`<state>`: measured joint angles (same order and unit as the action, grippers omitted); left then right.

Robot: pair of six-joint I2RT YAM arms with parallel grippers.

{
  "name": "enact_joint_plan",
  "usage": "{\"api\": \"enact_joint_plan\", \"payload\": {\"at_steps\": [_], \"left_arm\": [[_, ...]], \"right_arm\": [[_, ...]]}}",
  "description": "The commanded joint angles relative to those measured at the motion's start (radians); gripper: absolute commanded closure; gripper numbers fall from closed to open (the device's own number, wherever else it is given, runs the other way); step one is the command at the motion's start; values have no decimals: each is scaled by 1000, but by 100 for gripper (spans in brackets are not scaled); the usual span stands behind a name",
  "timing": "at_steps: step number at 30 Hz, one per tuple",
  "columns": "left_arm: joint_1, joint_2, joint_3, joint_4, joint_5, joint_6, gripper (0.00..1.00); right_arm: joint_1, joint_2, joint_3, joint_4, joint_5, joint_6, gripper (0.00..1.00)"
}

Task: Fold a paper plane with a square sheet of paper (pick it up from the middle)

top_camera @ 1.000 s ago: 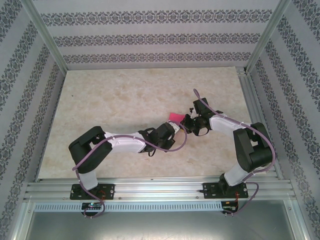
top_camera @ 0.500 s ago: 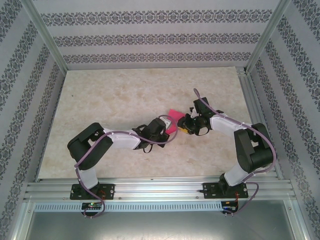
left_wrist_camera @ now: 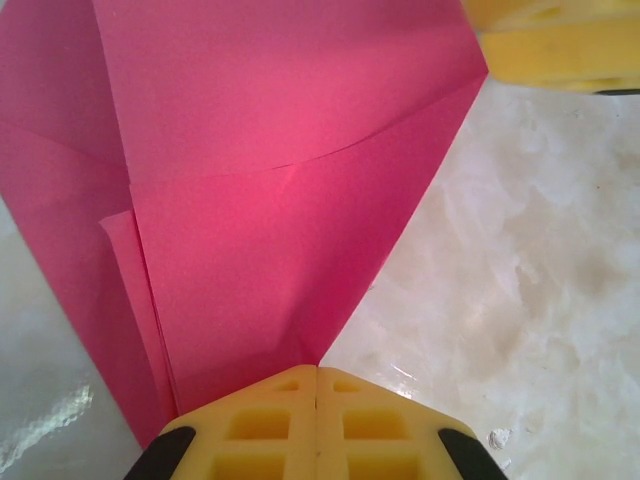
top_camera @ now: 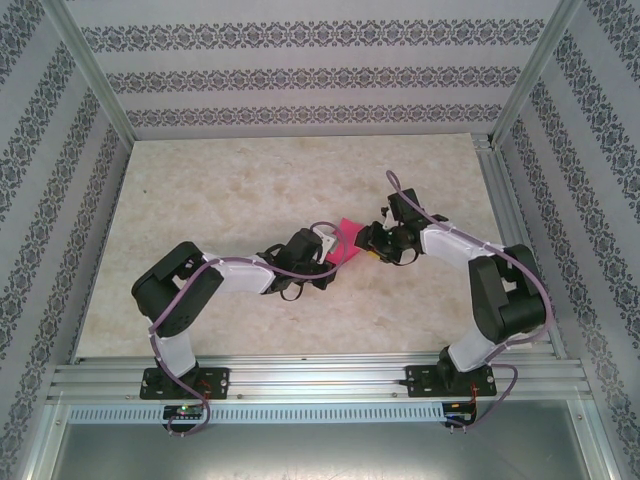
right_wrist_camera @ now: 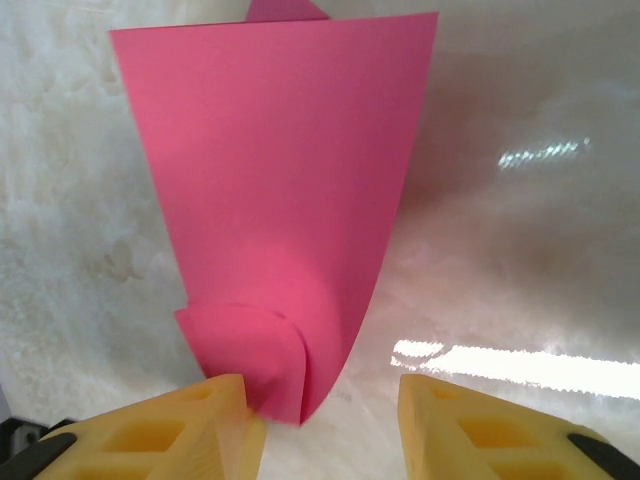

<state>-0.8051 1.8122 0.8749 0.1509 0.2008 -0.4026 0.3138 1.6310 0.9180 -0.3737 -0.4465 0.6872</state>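
Note:
The pink sheet of paper (top_camera: 347, 240), folded into several layers and tapering like a paper plane, lies low over the middle of the table. My left gripper (top_camera: 335, 257) is shut on its narrow end; in the left wrist view the yellow fingertips (left_wrist_camera: 317, 372) pinch the point and the paper (left_wrist_camera: 270, 200) fans out ahead. My right gripper (top_camera: 368, 243) stands open at the opposite end. In the right wrist view the paper (right_wrist_camera: 280, 180) has a curled corner resting against the left finger (right_wrist_camera: 215, 420). The gripper (right_wrist_camera: 322, 395) has a clear gap to its other finger.
The marbled tabletop (top_camera: 230, 190) stretches wide to the left and back. Patterned walls and aluminium posts (top_camera: 95, 75) close in three sides. A metal rail (top_camera: 320, 380) runs along the near edge by the arm bases. One right finger (left_wrist_camera: 560, 40) shows beyond the paper.
The right gripper has opened and let go of the paper. The left wrist has drawn back leftward, still pinching the paper, which has swung and now lies flatter.

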Motion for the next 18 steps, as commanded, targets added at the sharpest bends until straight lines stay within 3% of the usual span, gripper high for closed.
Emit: {"api": "enact_joint_plan", "payload": {"at_steps": [1, 3, 13, 18], "left_arm": [[15, -42, 20, 22, 26, -15, 100], [21, -38, 23, 20, 33, -21, 100], [116, 15, 15, 86, 184, -124, 100], [156, 61, -6, 193, 267, -204, 100]], "right_arm": [[0, 59, 61, 55, -18, 18, 56], [3, 99, 99, 43, -45, 6, 60], [10, 41, 61, 125, -50, -61, 51], [23, 36, 94, 48, -39, -161, 51]]}}
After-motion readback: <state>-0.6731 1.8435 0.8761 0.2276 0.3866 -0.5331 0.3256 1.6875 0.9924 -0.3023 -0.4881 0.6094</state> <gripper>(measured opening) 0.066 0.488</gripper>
